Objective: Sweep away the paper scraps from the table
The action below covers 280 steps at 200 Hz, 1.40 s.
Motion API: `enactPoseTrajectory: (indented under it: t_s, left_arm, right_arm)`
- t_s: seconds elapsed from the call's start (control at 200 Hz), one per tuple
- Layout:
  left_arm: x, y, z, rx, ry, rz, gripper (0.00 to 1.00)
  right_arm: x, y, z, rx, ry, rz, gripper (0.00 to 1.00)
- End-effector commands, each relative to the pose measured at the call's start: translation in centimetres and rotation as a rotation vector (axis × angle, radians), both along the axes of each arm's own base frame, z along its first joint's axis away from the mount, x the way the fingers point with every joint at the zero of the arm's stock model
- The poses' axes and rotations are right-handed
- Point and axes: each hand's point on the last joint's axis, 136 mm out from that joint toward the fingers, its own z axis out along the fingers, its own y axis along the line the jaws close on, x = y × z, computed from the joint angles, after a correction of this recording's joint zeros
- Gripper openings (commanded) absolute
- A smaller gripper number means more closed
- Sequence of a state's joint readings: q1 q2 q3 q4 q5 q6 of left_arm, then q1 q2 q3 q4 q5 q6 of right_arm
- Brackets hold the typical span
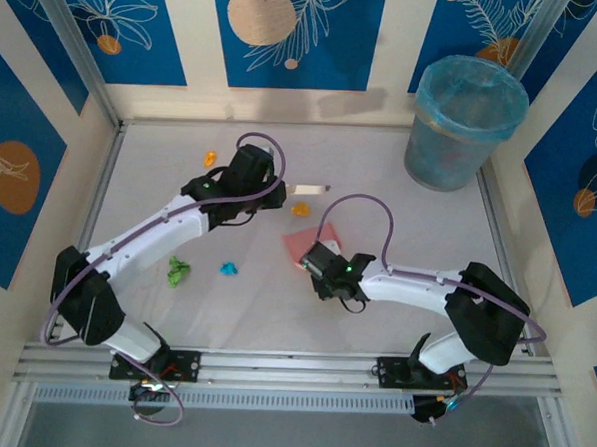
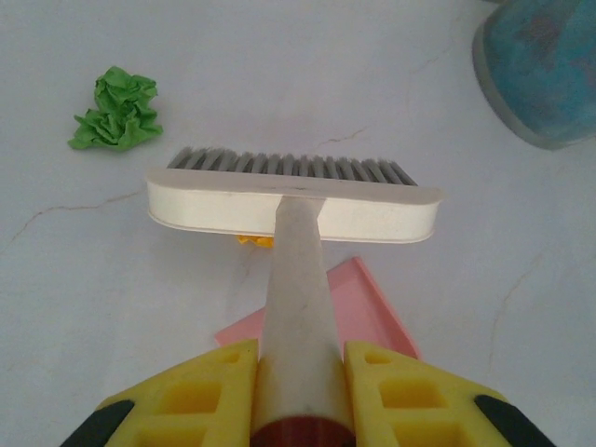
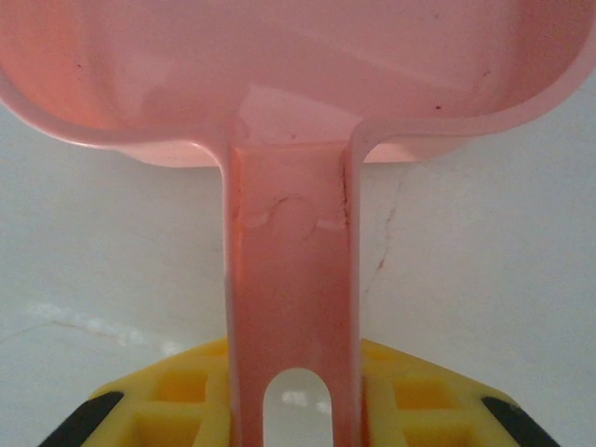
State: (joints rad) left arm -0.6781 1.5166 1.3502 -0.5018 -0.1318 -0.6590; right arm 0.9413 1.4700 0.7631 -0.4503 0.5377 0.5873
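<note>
White counter [image 1: 151,166] is bearing an orange paper scrap [image 1: 300,210] lying between the brush [image 2: 293,200] the left end effector [image 2: 298,368] is clenching, just beyond it, and the dustpan [image 3: 279,74] the right end effector [image 3: 293,382] is gripping, nearer

Light: bright, even, overhead
Shadows: soft and faint
Glare: pale sheen on the bench [image 3: 93,321]
Focus: nearest wrist-view foregrounds blurred
</note>
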Motion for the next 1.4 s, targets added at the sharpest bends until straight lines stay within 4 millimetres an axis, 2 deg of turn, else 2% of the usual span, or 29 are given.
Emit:
enactPoseTrajectory:
  t_s: [0.0,0.26,0.44,0.66,0.795,0.93,1.11,1.27,1.396]
  left_arm:
    - [0.6,-0.3,0.1,0.026,0.006,-0.033,0.02]
    - [1.2,-0.9,-1.7,0.067,0.066,-0.072,0.0]
    - [0.5,-1.4,-2.3,0.037,0.099,-0.098,0.0]
    - [-0.4,-1.5,-2.5,0.011,0.118,-0.117,0.0]
    - [-1.9,-2.2,-2.8,-0.028,0.149,-0.158,0.0]
    - [-4.8,-2.9,-2.7,-0.091,0.174,-0.228,0.0]
    - [-7.8,-1.7,-1.2,-0.185,0.147,-0.237,0.0]
    - [-8.9,-1.1,-0.1,-0.224,0.127,-0.242,0.0]
    - [-8.7,-0.1,0.4,-0.225,0.087,-0.201,0.0]
  right_arm:
    - [-0.2,-0.1,0.0,0.043,0.08,0.036,0.0]
    - [2.2,0.7,1.3,0.142,0.114,0.08,0.0]
    - [2.9,0.4,0.3,0.137,0.115,0.067,0.0]
    - [2.9,-0.3,-0.9,0.098,0.137,0.047,0.0]
    - [3.1,-0.6,-1.3,0.075,0.136,0.027,0.0]
    - [3.3,-0.9,-1.3,0.074,0.116,0.018,0.0]
    - [3.5,-1.2,-0.6,0.102,0.066,0.009,0.0]
    - [3.6,-1.5,-0.2,0.104,0.032,-0.001,0.0]
    - [3.7,-1.7,0.4,0.11,-0.004,-0.001,0.0]
